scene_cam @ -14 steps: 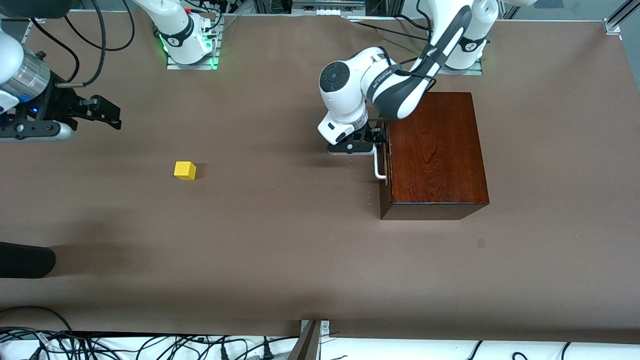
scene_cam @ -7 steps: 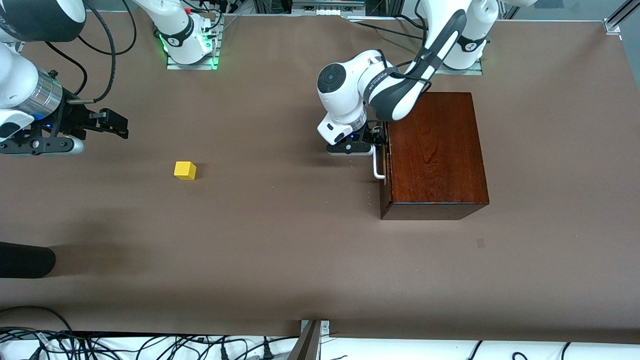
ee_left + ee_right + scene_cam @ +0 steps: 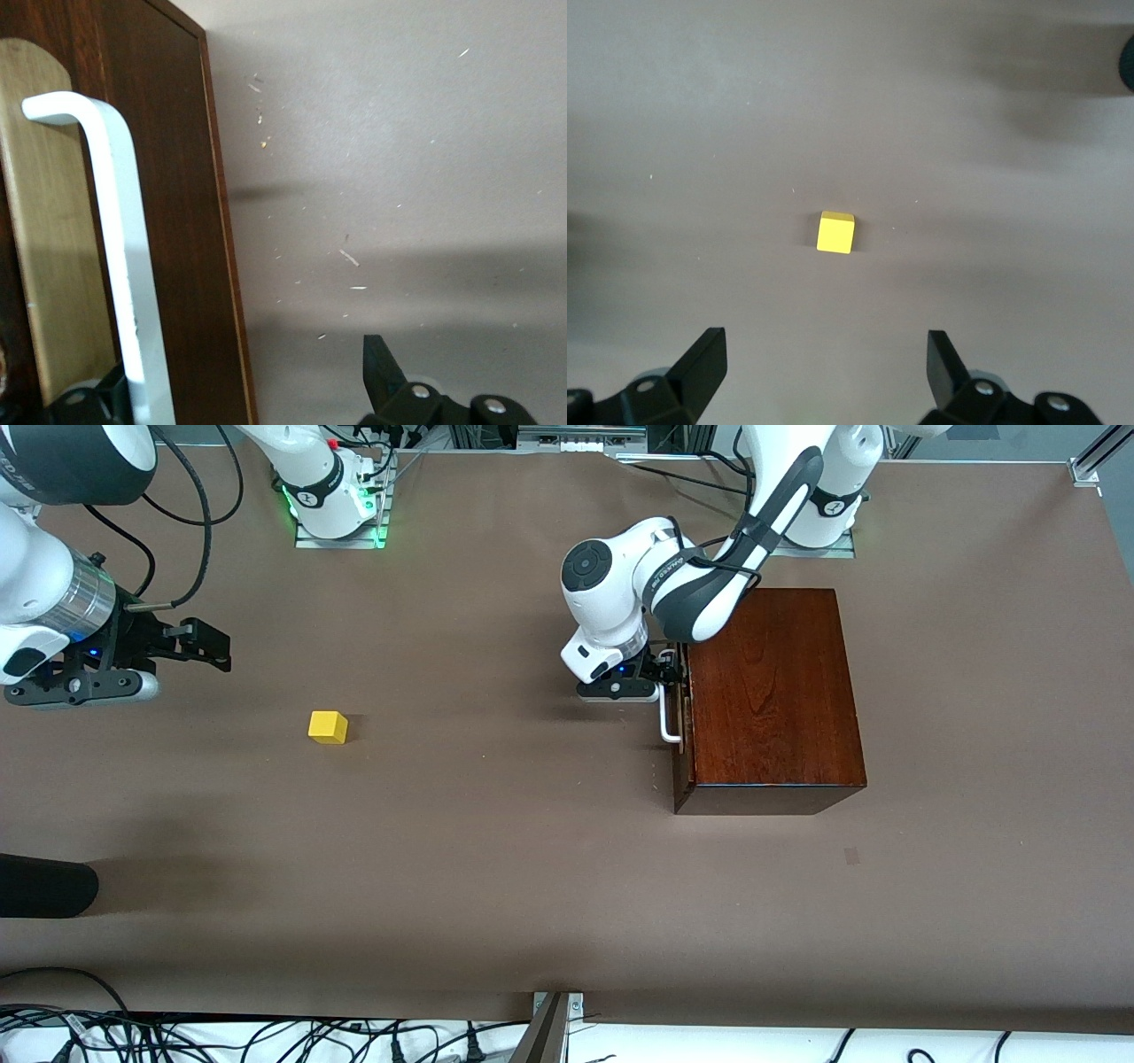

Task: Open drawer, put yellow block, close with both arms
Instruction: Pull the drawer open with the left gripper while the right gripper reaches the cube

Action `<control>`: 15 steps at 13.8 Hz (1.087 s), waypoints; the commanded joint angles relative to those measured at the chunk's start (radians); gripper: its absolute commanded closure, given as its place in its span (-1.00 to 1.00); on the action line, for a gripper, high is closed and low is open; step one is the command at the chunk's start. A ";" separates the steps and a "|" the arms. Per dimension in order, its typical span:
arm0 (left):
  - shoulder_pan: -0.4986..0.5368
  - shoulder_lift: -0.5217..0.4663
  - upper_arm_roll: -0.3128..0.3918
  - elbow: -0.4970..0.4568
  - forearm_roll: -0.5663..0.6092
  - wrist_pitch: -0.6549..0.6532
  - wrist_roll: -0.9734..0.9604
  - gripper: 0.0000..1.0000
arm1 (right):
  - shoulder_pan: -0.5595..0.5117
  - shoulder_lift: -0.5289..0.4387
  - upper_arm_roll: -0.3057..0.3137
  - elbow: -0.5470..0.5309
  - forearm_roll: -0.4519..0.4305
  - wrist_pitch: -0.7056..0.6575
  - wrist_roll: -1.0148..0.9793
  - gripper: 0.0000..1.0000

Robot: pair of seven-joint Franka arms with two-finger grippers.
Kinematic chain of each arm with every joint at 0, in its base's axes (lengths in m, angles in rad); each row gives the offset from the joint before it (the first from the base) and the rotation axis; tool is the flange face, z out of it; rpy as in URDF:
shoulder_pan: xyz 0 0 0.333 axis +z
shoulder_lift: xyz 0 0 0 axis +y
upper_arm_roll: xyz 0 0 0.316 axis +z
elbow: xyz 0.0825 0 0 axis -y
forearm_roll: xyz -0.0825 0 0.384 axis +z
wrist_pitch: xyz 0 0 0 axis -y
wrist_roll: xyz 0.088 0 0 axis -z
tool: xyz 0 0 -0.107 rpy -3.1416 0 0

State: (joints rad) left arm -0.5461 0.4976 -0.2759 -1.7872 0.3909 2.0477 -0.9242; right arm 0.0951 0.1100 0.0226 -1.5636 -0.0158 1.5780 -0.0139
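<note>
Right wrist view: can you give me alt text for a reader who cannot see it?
A small yellow block sits alone on the brown table, seen from above. The right gripper hangs open over the table, its two black fingers spread wide and the block not yet between them.

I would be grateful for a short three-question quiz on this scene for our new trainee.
1. True or false: the yellow block is gripped by the right hand.
2. Which hand is at the white handle? A) left hand B) right hand
3. Fill in: the right hand's fingers stand ___.

Key: 1 false, it lies on the table; 2 A; 3 open.
</note>
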 commanded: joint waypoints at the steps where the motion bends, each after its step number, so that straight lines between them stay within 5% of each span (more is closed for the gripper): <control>1: -0.018 0.056 0.001 0.066 0.009 0.055 -0.013 -1.00 | 0.001 0.019 0.007 0.014 -0.016 -0.039 -0.028 -1.00; 5: -0.054 0.110 0.001 0.159 0.006 0.055 -0.037 -1.00 | 0.002 0.059 0.005 -0.054 -0.006 0.008 -0.023 -1.00; 15: -0.098 0.168 0.001 0.285 -0.095 0.055 -0.087 -1.00 | 0.000 0.060 0.002 -0.459 0.007 0.506 0.104 -1.00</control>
State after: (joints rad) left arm -0.6206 0.6163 -0.2772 -1.5705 0.3252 2.0781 -1.0263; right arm 0.0959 0.1931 0.0244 -1.9127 -0.0147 1.9673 0.0403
